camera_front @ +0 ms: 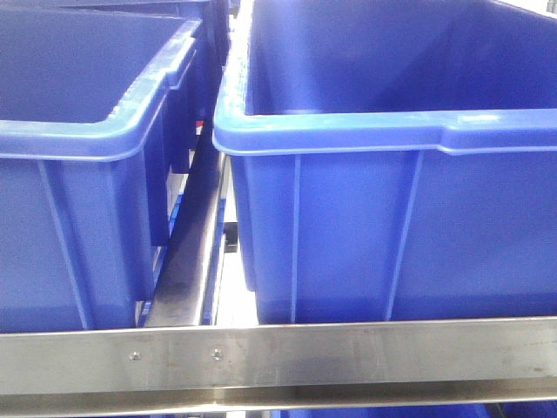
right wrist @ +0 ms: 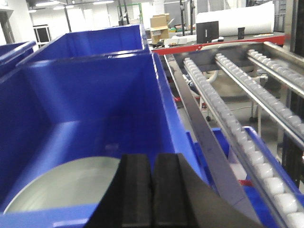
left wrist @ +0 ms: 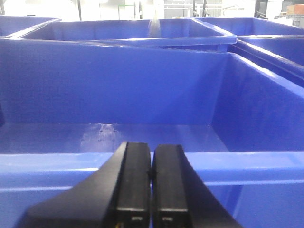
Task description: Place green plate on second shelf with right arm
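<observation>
Blue plastic fills the front view: one crate (camera_front: 87,174) at left, a second crate (camera_front: 392,200) at right, both standing behind a steel rail (camera_front: 278,357) that runs along the bottom of the frame, with a dark bar (camera_front: 187,252) in the gap between them. In the left wrist view, the left gripper (left wrist: 151,190) sits at bottom centre with its black jaws pressed together on nothing, just before the near rim of a crate (left wrist: 118,95). In the right wrist view, the right gripper (right wrist: 152,194) is likewise closed and empty at bottom centre; the plate (right wrist: 66,187) lies flat on the crate (right wrist: 90,95) floor at lower left, partly hidden behind it. Roller tracks (right wrist: 228,118) run up the right side.
</observation>
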